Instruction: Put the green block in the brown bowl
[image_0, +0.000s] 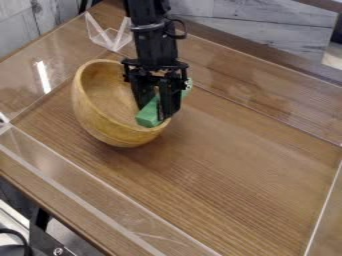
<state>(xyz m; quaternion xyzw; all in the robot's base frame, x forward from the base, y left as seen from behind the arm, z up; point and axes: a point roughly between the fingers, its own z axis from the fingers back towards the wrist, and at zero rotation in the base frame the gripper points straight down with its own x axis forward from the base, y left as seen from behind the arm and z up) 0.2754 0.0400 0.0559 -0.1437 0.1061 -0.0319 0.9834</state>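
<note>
On the wooden desk (241, 160), the brown bowl (104, 110) sits toward the far left, tipped so that its paler inside faces up and to the right. The black end effector (155, 100) points steeply down over the bowl's right rim, its fingers pressed in on the green block (151, 111), pinching it between them. The block hangs tilted, its lower end just at or inside the right rim; whether it touches the wood cannot be told.
</note>
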